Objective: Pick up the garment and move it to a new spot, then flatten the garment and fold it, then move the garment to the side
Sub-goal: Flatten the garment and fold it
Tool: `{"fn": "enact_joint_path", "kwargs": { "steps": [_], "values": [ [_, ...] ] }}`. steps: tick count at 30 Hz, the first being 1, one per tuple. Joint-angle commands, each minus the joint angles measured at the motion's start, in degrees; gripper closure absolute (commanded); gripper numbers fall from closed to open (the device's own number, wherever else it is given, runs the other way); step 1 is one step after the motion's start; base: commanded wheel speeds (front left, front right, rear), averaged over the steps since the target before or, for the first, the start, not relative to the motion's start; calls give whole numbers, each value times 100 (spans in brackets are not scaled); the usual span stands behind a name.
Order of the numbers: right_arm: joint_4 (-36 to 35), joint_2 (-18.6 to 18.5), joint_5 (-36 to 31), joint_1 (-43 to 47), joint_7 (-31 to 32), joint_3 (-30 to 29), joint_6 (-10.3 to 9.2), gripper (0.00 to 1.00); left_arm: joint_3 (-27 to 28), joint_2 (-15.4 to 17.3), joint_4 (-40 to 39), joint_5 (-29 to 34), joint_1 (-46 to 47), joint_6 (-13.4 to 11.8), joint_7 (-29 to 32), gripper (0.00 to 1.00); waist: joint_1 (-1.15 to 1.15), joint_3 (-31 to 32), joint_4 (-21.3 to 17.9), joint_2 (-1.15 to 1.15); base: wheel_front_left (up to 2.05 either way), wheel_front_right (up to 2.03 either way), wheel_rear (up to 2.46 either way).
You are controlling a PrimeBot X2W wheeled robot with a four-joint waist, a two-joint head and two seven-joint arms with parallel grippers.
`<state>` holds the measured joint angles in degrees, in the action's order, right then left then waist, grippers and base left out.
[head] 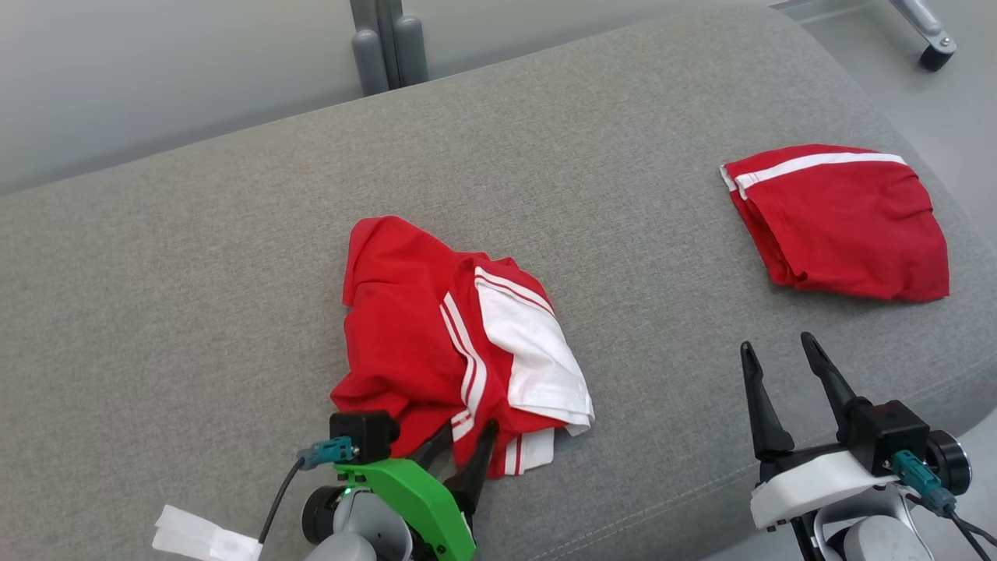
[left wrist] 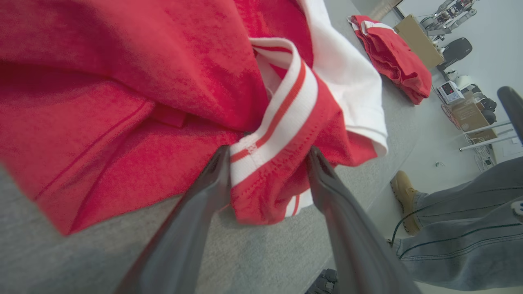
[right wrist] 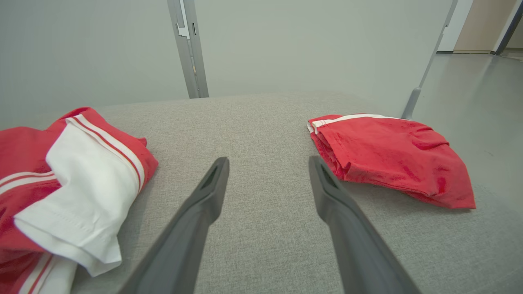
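Note:
A crumpled red garment with white panels and striped trim lies in the middle of the grey cushion. My left gripper is at its near edge. In the left wrist view this gripper stands open, and a fold of the striped hem sits between its fingers. My right gripper hovers open over bare cushion to the right, nothing between its fingers. The right wrist view has the crumpled garment at its left.
A second red garment, folded, lies at the cushion's right end. A grey post rises behind the cushion and a caster wheel stands on the floor at top right. A person's trouser leg and tan boot are beside the cushion's near edge.

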<state>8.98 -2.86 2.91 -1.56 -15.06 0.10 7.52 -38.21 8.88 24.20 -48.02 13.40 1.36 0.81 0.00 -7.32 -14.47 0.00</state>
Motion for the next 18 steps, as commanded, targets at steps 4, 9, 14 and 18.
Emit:
{"fn": "enact_joint_path", "kwargs": {
  "steps": [4,9,14,18],
  "values": [
    [18,-7,46,43,-16,-25,-6,0,34,-59,136,-90,144,228,-194,100,0,47,-133,0,0,0,0],
    [-29,-8,69,96,-16,-64,-6,0,67,66,-133,-133,266,334,-191,100,0,67,-197,0,0,0,0],
    [-118,-8,94,159,-16,-230,-6,0,268,697,-1600,-211,617,290,390,100,0,104,-130,0,0,0,0],
    [-148,-9,179,29,-16,-244,-6,0,401,949,-2611,-557,1265,215,1316,100,0,130,-131,0,0,0,0]
  ]
}}
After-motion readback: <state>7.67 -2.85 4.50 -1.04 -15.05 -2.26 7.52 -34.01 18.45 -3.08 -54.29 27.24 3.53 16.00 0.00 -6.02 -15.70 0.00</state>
